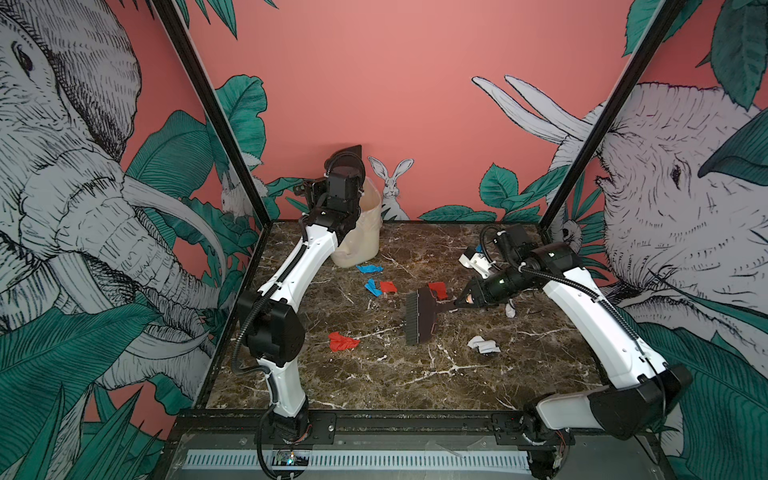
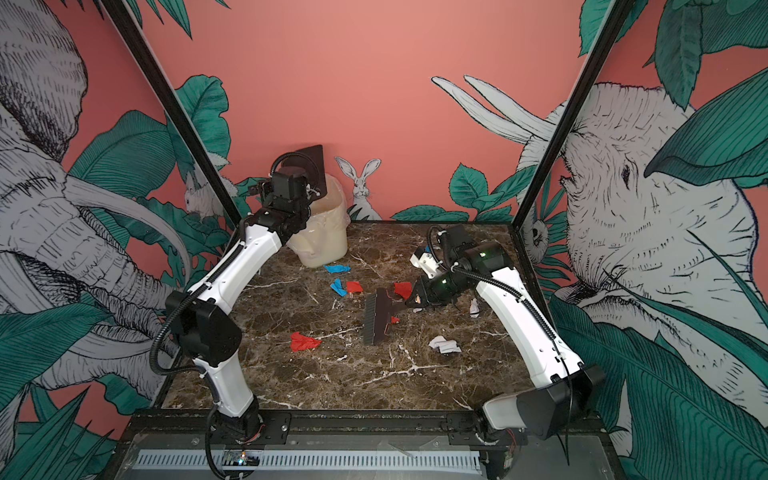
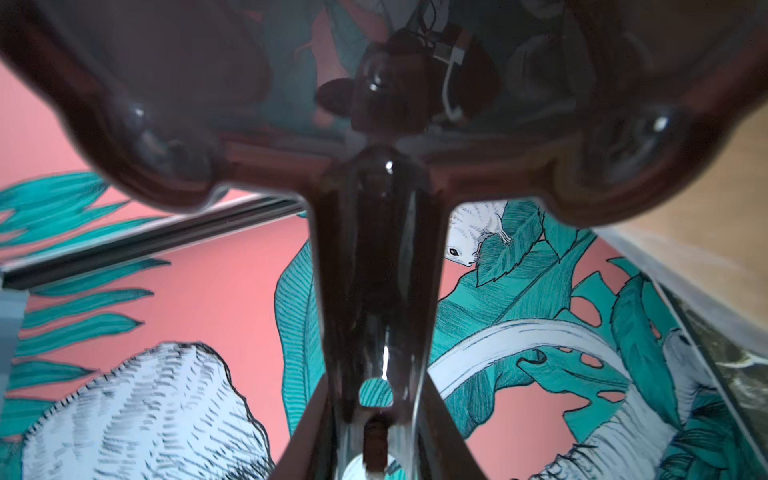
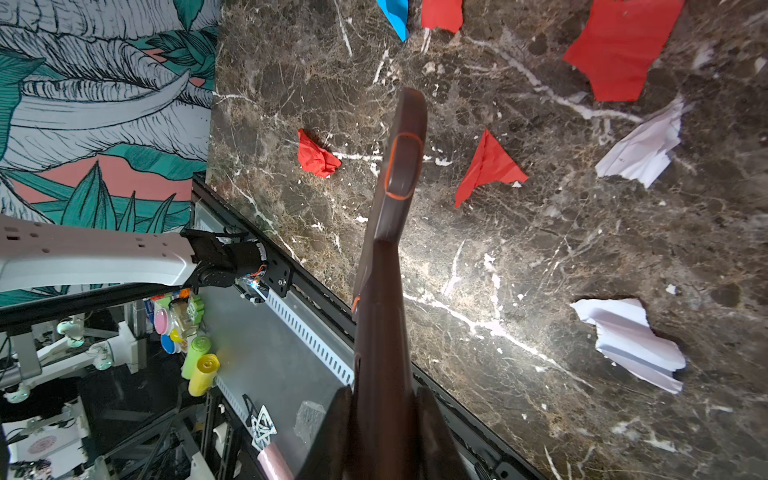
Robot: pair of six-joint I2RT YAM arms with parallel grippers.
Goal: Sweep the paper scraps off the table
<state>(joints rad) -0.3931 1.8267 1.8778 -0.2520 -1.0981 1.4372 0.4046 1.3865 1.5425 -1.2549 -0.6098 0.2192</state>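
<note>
The left gripper (image 3: 376, 415) clamps the handle of one glossy dark plastic dustpan (image 1: 348, 151), raised above one cream plastic-lined bin (image 1: 365, 243). Across the dark brown marble-pattern table (image 1: 374, 382) lie eight torn or crumpled paper scraps (image 1: 343, 341): two blue, four red, two white. The right gripper (image 4: 380, 415) is closed on one dark bristled hand brush (image 1: 419, 316) held above them

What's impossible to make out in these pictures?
- Bin contents: in both top views the left arm and dustpan cover its mouth.
- Dustpan's load: in the left wrist view its own blurred body blocks it.
- Red scrap: in a top view the brush hides most.
</note>
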